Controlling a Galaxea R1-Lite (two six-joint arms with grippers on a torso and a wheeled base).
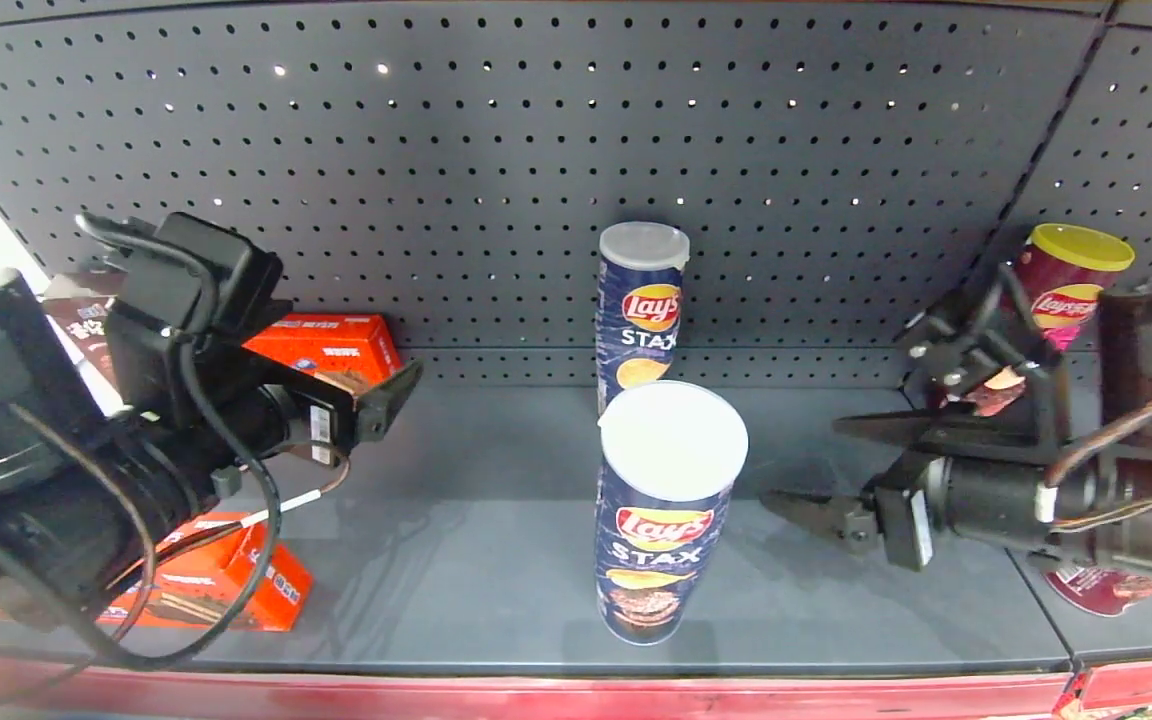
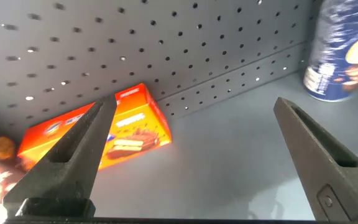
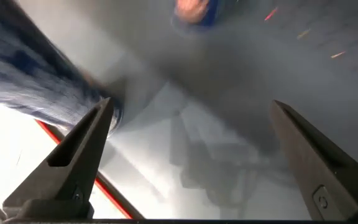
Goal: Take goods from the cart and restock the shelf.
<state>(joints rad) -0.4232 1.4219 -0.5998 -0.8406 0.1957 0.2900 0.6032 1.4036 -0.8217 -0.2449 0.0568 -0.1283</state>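
Front chip can (image 1: 669, 520): stands upright on the shelf (image 1: 456, 560), close to its front lip, in line with the back chip can (image 1: 640, 310), which stands by the pegboard (image 1: 496, 150).
Right gripper (image 1: 800, 461): fingers spread wide and holding nothing, just beside the front chip can on its right and apart from it.
Left gripper (image 2: 192, 102): also spread and empty, over the left part of the shelf, near the rear orange box (image 1: 331, 345) and above the front orange box (image 1: 226, 585).
Main risk: the front chip can is tall and narrow, so a sideways brush from a spread finger could likely tip it, and from that spot it could roll off the lip.
Second risk: the maroon can (image 1: 1066, 285) stands close behind the right arm; a swing of the wrist might knock it over.
Left side risk: a low sweep of the left gripper could shove an orange box out of place.
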